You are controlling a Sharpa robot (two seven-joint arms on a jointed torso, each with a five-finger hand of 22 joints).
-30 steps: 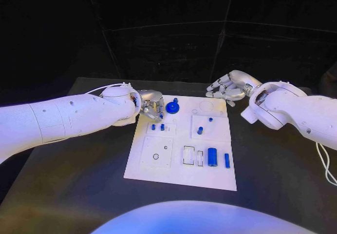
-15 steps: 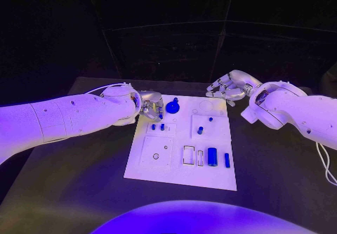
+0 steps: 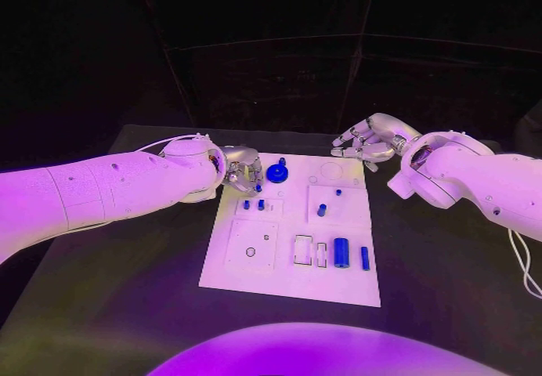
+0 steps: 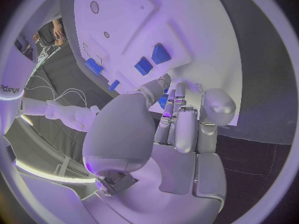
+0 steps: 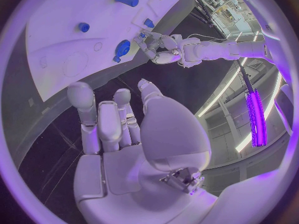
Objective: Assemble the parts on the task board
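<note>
The white task board (image 3: 285,278) lies in the middle of the black table. My left hand (image 3: 242,171) hovers over its far left corner with its fingers curled, holding nothing, a small blue part (image 4: 164,98) just below its fingertips. Just beside it stands a round blue knob (image 3: 278,172). Two small blue pegs (image 3: 253,204) stand close below the hand. My right hand (image 3: 368,141) hangs over the board's far right corner, fingers half bent and holding nothing. The right wrist view looks across at the left hand (image 5: 159,47) and the knob (image 5: 122,49).
More blue parts sit on the board: a peg (image 3: 322,209), a tiny stud (image 3: 337,191), a thick cylinder (image 3: 341,252) and a thin one (image 3: 365,258). Two round holes are in the board's near left square. Bare black table (image 3: 452,298) surrounds the board.
</note>
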